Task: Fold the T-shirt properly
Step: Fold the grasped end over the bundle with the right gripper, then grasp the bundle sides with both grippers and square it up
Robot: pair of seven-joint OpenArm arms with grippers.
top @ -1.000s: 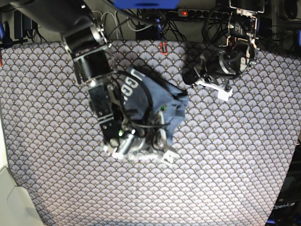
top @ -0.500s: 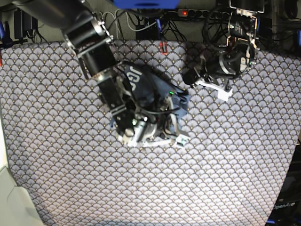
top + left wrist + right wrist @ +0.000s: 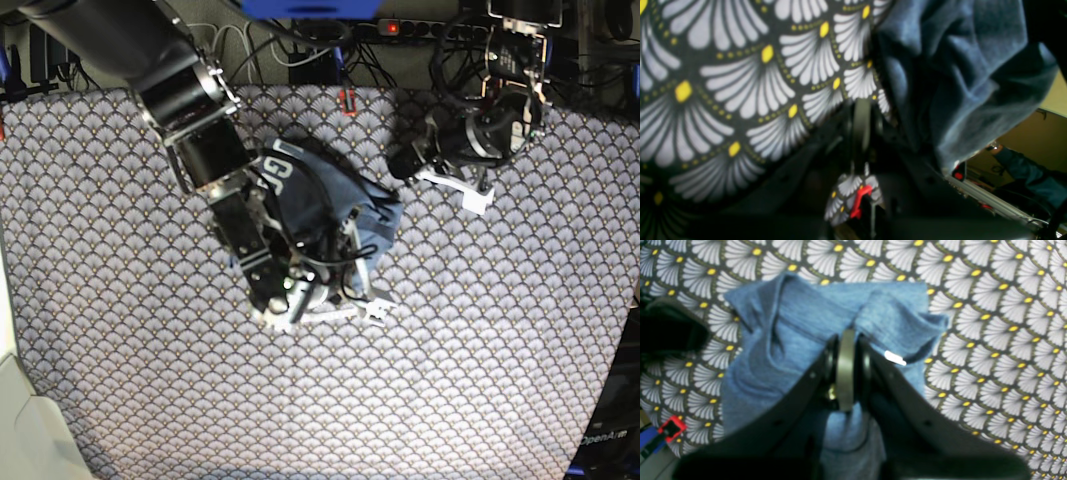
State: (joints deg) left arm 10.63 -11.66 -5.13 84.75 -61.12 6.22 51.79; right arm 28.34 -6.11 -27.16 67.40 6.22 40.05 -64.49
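The slate-blue T-shirt [image 3: 318, 192] lies bunched in a heap at the middle of the scallop tablecloth [image 3: 500, 350], with white lettering [image 3: 279, 170] showing at its upper left. My right gripper [image 3: 845, 337] is shut on a fold of the T-shirt [image 3: 796, 313]; in the base view the gripper [image 3: 335, 245] sits at the heap's lower edge. My left gripper [image 3: 398, 163] hovers at the back right, just right of the heap. In the left wrist view its fingers [image 3: 862, 113] stand together, with the T-shirt [image 3: 957, 83] to their right.
Cables and a power strip [image 3: 400, 28] run along the table's back edge. A red clamp [image 3: 346, 101] holds the cloth there. A pale surface [image 3: 25, 430] lies off the front left corner.
My right arm has swung to the right and turned at the wrist, dragging the T-shirt into a tighter bunch with less lettering showing. The left arm has not moved.
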